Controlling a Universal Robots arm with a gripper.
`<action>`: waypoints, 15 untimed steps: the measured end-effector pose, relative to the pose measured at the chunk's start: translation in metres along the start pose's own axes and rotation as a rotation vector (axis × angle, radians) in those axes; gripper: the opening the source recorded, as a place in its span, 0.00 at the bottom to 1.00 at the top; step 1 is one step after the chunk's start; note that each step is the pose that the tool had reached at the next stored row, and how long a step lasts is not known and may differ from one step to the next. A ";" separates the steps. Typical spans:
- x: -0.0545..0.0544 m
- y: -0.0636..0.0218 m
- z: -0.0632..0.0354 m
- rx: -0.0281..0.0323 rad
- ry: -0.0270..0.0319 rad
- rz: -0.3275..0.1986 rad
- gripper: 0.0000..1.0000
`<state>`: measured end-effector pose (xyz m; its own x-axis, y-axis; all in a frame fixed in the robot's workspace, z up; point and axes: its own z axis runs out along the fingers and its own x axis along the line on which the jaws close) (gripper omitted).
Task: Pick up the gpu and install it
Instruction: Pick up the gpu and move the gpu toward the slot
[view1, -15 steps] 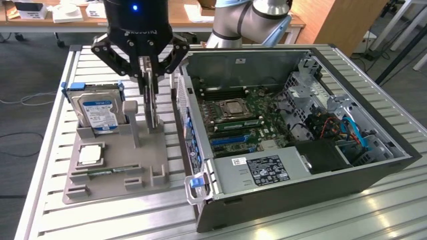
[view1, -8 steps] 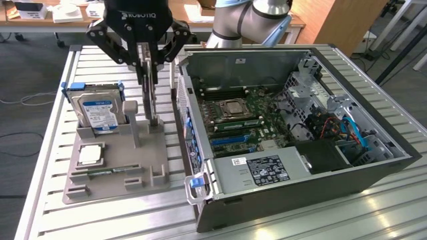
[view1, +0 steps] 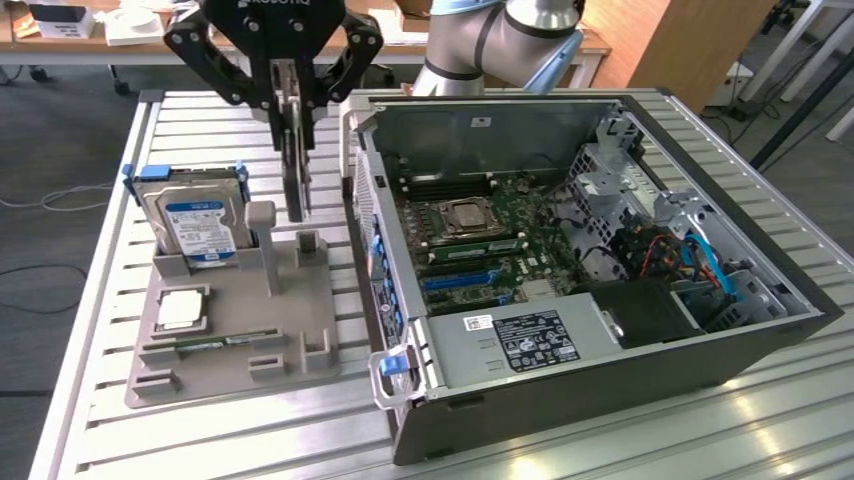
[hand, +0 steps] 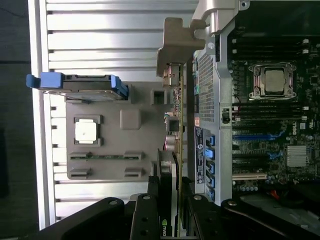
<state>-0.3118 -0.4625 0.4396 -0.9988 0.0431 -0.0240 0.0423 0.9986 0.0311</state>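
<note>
The gpu (view1: 296, 175) is a thin black card seen edge-on, hanging upright above the grey holder tray (view1: 267, 335) close to its tall posts. My gripper (view1: 294, 135) is shut on the card's upper part, with a finger on each face. In the wrist view the gpu (hand: 176, 125) runs as a narrow strip with its metal bracket (hand: 175, 45) at the far end, between the tray (hand: 131, 150) and the wall of the open computer case (hand: 207, 90). My gripper (hand: 170, 202) clamps it there too. The motherboard (view1: 467, 240) with its blue slots (view1: 461, 278) lies open inside the case.
A silver hard drive (view1: 196, 222) in a blue carrier stands in the tray's back slot. A processor chip (view1: 182, 310) and a green memory stick (view1: 214, 343) lie on the tray. The case wall (view1: 360, 200) rises right beside the card. A power supply (view1: 527, 340) fills the case's front.
</note>
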 end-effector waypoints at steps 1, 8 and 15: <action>0.000 0.0001 -0.0021 0.0001 0.0001 0.000 0.27; 0.000 0.0002 -0.0057 -0.0007 0.0000 0.000 0.27; -0.011 0.0007 -0.0056 -0.0006 0.0001 0.000 0.27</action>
<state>-0.3015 -0.4625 0.4455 -0.9988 0.0431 -0.0239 0.0423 0.9986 0.0317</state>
